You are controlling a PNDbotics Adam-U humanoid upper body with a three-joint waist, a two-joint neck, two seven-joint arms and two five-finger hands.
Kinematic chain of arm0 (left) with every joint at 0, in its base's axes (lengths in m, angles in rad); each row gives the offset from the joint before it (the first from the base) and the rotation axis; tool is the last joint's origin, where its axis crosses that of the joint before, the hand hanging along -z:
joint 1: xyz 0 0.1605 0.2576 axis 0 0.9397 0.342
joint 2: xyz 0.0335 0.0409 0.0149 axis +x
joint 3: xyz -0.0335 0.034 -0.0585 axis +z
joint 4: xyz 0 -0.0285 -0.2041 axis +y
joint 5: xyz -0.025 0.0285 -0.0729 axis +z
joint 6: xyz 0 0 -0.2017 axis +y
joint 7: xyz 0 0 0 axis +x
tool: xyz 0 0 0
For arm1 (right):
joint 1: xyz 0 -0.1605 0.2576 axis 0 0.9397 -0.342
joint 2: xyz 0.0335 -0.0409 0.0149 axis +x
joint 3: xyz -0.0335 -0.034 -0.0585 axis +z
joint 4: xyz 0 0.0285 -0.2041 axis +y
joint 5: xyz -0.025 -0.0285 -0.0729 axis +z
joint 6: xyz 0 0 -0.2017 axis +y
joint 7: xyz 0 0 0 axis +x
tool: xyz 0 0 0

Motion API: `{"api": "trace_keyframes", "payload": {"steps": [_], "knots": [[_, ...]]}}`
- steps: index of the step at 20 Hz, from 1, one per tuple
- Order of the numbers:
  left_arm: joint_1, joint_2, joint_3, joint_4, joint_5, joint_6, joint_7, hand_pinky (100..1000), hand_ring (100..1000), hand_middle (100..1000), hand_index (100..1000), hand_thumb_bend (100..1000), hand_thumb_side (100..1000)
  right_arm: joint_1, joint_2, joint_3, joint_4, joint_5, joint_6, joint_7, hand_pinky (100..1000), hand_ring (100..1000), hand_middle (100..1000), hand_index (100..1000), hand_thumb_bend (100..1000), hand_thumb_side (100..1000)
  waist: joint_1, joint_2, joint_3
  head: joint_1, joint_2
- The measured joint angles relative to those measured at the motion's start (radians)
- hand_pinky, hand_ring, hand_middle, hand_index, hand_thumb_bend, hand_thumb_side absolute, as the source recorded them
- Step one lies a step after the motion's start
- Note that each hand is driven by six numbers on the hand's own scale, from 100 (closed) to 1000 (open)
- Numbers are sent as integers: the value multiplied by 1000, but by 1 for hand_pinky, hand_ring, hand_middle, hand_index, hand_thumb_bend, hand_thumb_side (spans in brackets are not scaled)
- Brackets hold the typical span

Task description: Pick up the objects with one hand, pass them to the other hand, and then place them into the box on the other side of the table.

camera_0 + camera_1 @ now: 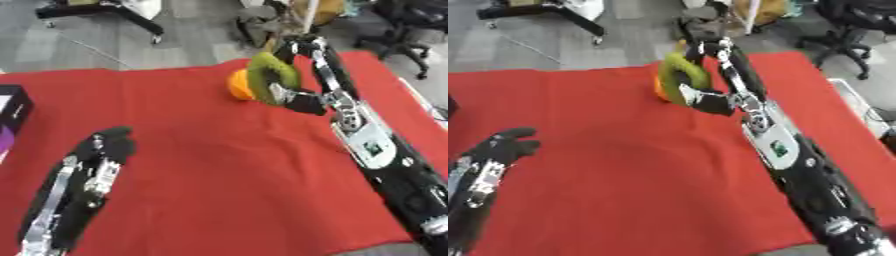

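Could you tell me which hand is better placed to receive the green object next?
The left hand: it is open and holds nothing above the red cloth, while the right hand is curled round the green object, near an orange thing.

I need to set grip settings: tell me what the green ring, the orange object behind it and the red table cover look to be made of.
Green ring, held by the right hand: likely matte rubber or plastic, since it shows no shine. Orange rounded object: smooth, possibly plastic; too blurred to be sure. Red table cover: cloth, matte with soft creases.
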Motion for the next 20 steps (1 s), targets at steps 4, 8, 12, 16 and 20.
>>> {"api": "trace_keyframes", "payload": {"steps": [4,8,12,16,20], "knots": [[-59,7,-35,0,-54,16,-74,976,893,914,660,460,622,-11,32,56,-112,-127,43,106,868,600,264,423,100,100,-5,0,2,12,7],[-91,7,-56,0,-107,28,-108,986,912,939,668,468,604,-11,50,88,-150,-205,73,184,883,600,261,421,100,102,-13,0,0,13,15],[-105,1,-71,0,-120,30,-100,988,917,950,672,474,609,-11,64,110,-157,-258,94,239,889,600,258,420,100,107,-16,1,-1,9,20],[-109,-8,-79,0,-97,29,-72,993,918,956,672,477,635,-9,72,120,-166,-284,105,273,890,601,258,421,100,111,-15,3,-6,0,23],[-91,-12,-79,0,-42,45,-3,991,906,947,667,471,653,-7,75,123,-167,-290,109,287,892,601,258,422,100,113,-15,4,-9,-1,23]]}}
